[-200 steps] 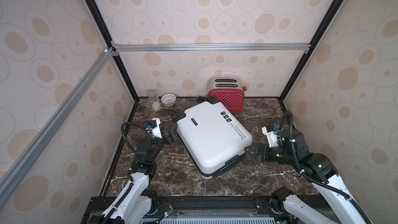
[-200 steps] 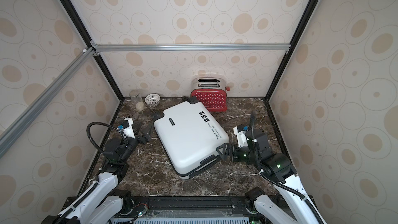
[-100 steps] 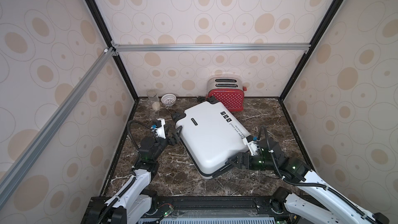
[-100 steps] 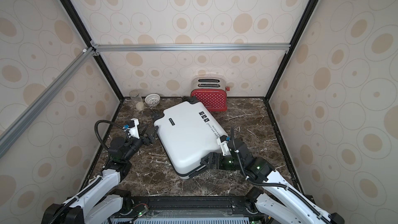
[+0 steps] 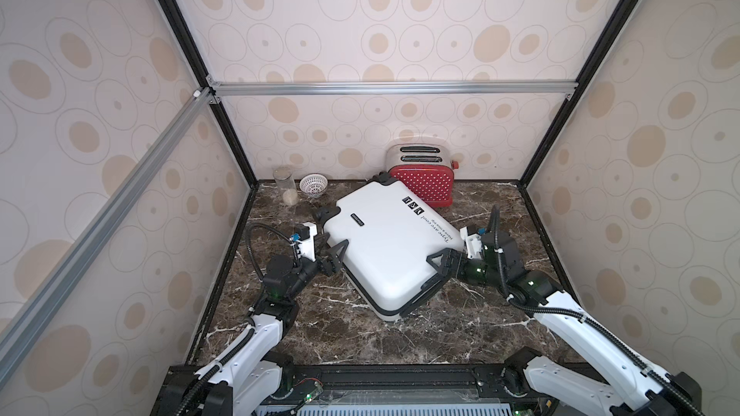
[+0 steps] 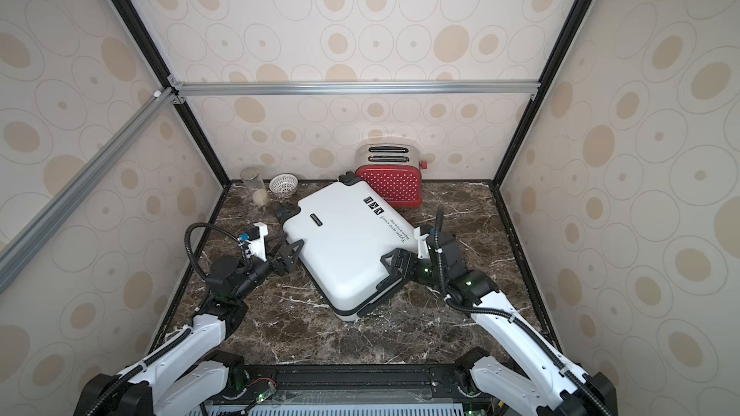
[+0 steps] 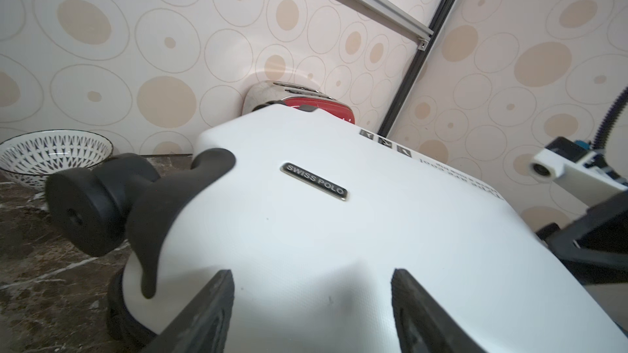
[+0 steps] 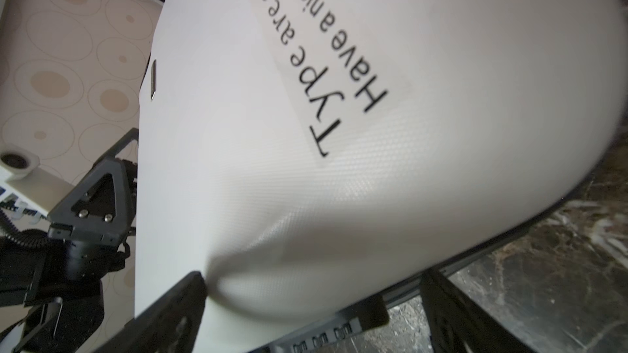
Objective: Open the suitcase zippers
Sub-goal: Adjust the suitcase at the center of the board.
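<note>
Suitcase (image 5: pixel 384 250) lies flat and skewed on the marble table (image 5: pixel 460 334), just in front of the toaster (image 5: pixel 424 186), with its shells closed. Left gripper (image 5: pixel 333 254) sits at the long side near a wheel, jaws parted, tips at the shell. It looks like bracing, not gripping. Right gripper (image 5: pixel 440 266), spread full, straddles the handle-end corner, one finger over the white face. My read is that both are steadying the case so it won't slide. Zippers (image 8: pixel 509 237) show only as a dark seam; I can't make out the pulls.

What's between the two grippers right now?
Only the suitcase, lying flat; left gripper and right gripper stand at its opposite edges. Both top views show it.
</note>
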Robot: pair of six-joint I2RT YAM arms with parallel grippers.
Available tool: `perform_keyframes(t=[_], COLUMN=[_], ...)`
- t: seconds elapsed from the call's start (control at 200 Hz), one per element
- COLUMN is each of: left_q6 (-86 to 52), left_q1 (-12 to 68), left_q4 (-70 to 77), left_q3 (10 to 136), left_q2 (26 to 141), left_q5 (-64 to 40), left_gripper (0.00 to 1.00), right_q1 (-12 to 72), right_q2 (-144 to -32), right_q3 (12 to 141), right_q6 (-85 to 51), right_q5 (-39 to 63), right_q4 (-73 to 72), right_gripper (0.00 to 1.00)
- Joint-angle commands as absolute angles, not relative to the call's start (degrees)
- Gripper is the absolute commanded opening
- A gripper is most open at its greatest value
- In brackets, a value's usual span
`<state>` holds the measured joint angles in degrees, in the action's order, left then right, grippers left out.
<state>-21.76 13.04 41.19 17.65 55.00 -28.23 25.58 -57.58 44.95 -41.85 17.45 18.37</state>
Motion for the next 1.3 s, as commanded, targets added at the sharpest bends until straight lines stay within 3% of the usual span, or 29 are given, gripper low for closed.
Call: perform_keyframes(t=[0.0, 0.19, 0.24, 0.345, 0.515, 0.71, 0.93, 1.075, 1.296], left_q6=[-19.94, -20.83, -23.91, -30.10, -32.08, -30.47, -25.57, -20.40, -3.88], left_q1=[14.12, 15.56, 15.47, 14.20, 9.60, 5.16, 0.48, -1.27, -1.26], left_q4=[42.99, 42.43, 40.64, 34.60, 26.19, 14.16, 2.14, -4.55, -27.39], left_q3=[17.10, 17.45, 18.79, 23.22, 32.70, 47.21, 62.68, 73.85, 93.91], left_q2=[55.10, 56.81, 57.04, 57.51, 60.83, 70.91, 83.20, 92.25, 107.54], left_q5=[-29.41, -27.25, -22.08, -14.83, -15.52, -19.48, -26.31, -30.02, -39.18], left_gripper=[0.72, 0.71, 0.73, 0.79, 0.79, 0.80, 0.80, 0.78, 0.72], right_q1=[23.35, 17.78, 16.84, 16.61, 18.38, 25.99, 38.37, 39.77, 40.05], right_q2=[-61.31, -66.78, -67.94, -67.46, -60.44, -52.94, -49.02, -51.66, -55.09], right_q3=[47.37, 50.27, 51.43, 55.34, 56.09, 52.48, 41.57, 38.81, 37.15], right_q6=[-37.65, -34.43, -32.97, -27.60, -26.19, -32.27, -45.95, -48.65, -49.75], right_q5=[16.79, 17.86, 17.91, 16.80, 15.63, 12.33, 10.02, 12.30, 12.45], right_q4=[13.42, 7.90, 7.68, 12.96, 22.99, 32.43, 20.72, 13.75, 8.74], right_gripper=[1.00, 1.00, 1.00, 1.00, 1.00, 0.99, 0.99, 1.00, 1.00])
